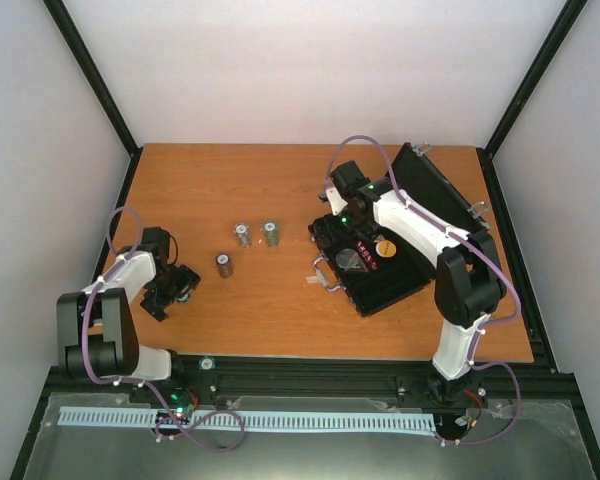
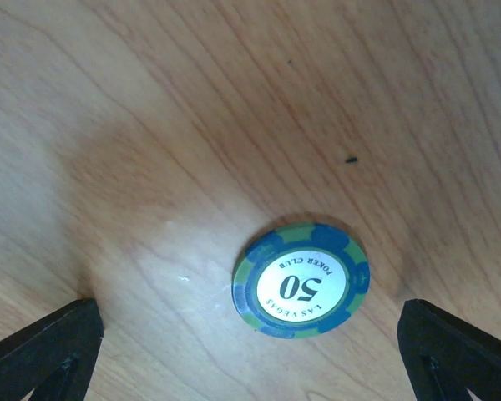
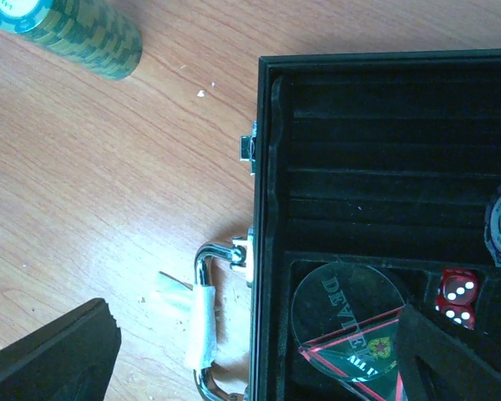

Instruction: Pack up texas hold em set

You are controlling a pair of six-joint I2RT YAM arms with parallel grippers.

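Left arm (image 1: pixel 128 272) is folded up at lower left, left gripper (image 1: pixel 173 288) wide open, facing down. Right arm (image 1: pixel 420 228) stretches toward center-right, right gripper (image 1: pixel 337 214) open too.

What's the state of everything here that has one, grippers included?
case, open, lid raised.
left gripper, open, above single chip.
single chip, flat on table, not gripped.
right gripper, open, empty, over case.
chip stacks, three, upright on table.
red dice, inside case.

Looks like a robotics lab cell: plain white panels (image 1: pixel 310 70) box in the wooden table (image 1: pixel 240 180) from nine to three o'clock, black frame posts (image 1: pixel 90 72), slotted mounting rail (image 1: pixel 310 375) at six.
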